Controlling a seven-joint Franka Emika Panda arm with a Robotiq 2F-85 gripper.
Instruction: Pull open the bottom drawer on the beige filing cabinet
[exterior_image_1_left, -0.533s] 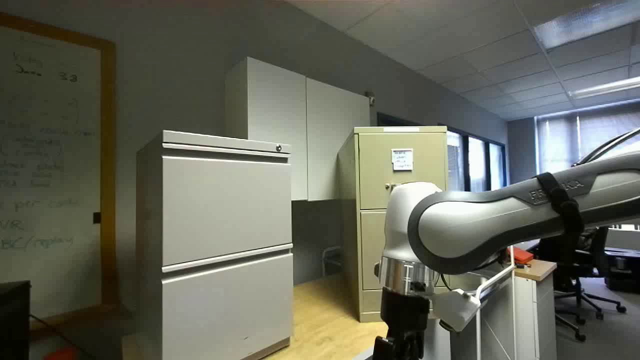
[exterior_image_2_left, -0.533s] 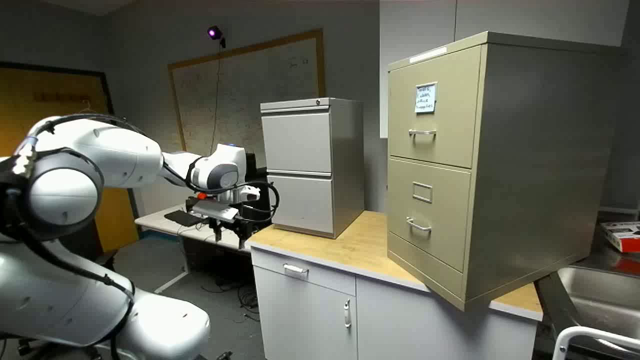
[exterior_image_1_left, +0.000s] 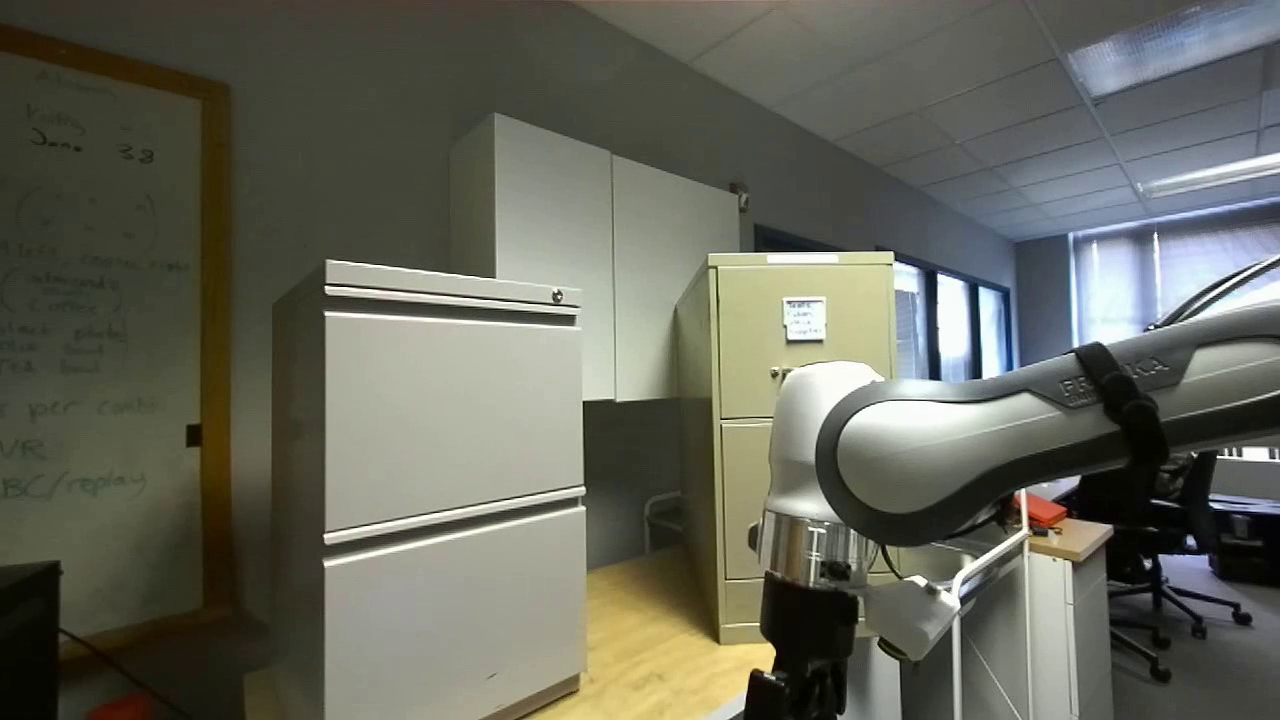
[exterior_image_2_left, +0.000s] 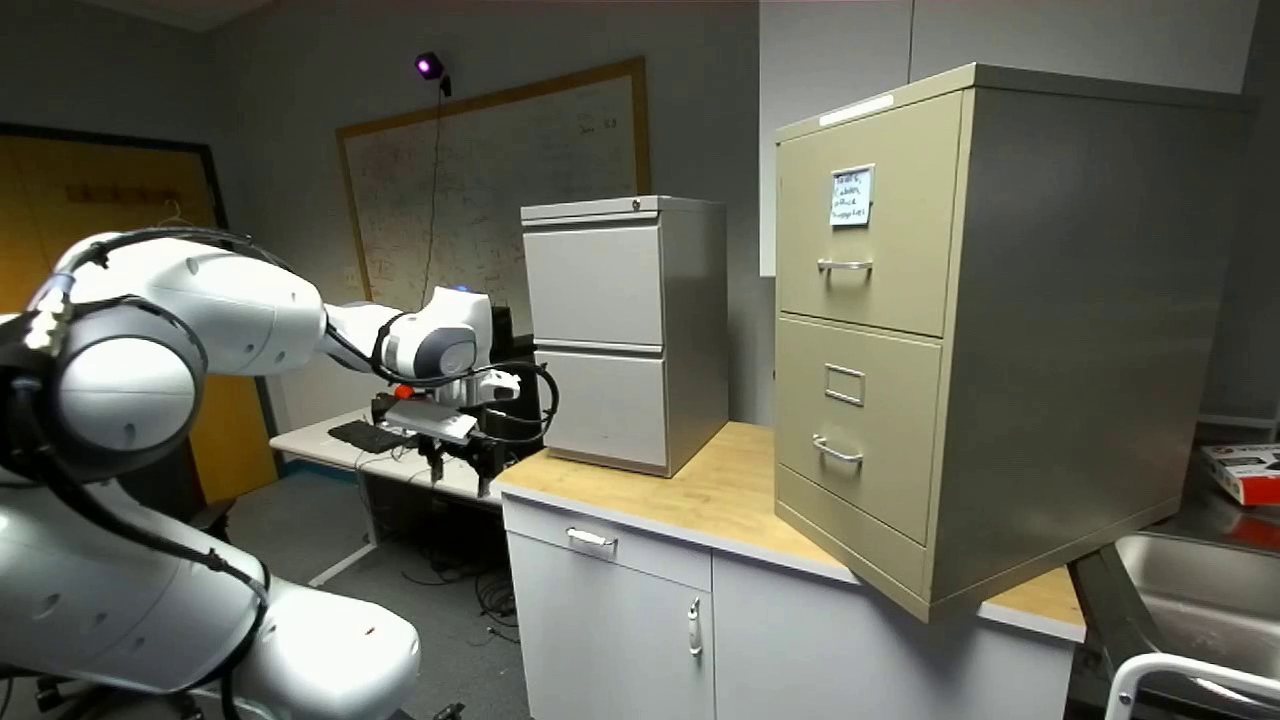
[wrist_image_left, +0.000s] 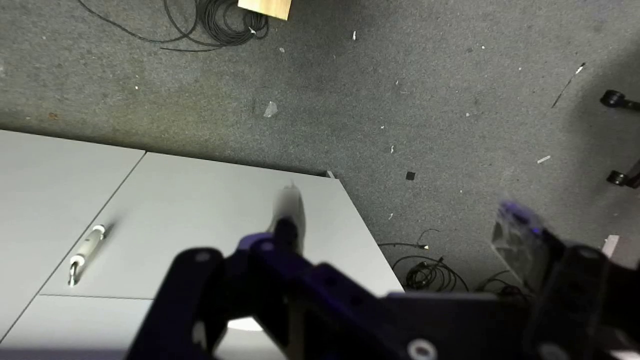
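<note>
Counter (exterior_image_2_left: 740, 480) carries the beige cabinet (exterior_image_2_left: 1010, 330), long axis upright, front corner past the edge. Arm (exterior_image_1_left: 990, 450) masks much of the cabinet's lower front in an exterior view. Bottom drawer (exterior_image_2_left: 885, 430): lower half, flush, angled to counter edge. Claw (wrist_image_left: 402, 212) well away, fingers wide apart. Handle (exterior_image_2_left: 838, 453) crosswise.

Arm (exterior_image_1_left: 960, 450): rounded white shells (exterior_image_2_left: 240, 315), dark grey trim (exterior_image_1_left: 827, 465), lettering (exterior_image_1_left: 1146, 370) split by black strap (exterior_image_1_left: 1110, 387). Black cables (exterior_image_2_left: 150, 540) alongside. Shiny metal collar (exterior_image_1_left: 812, 550). Black pincer (wrist_image_left: 400, 207), round screw heads (wrist_image_left: 421, 349).
</note>
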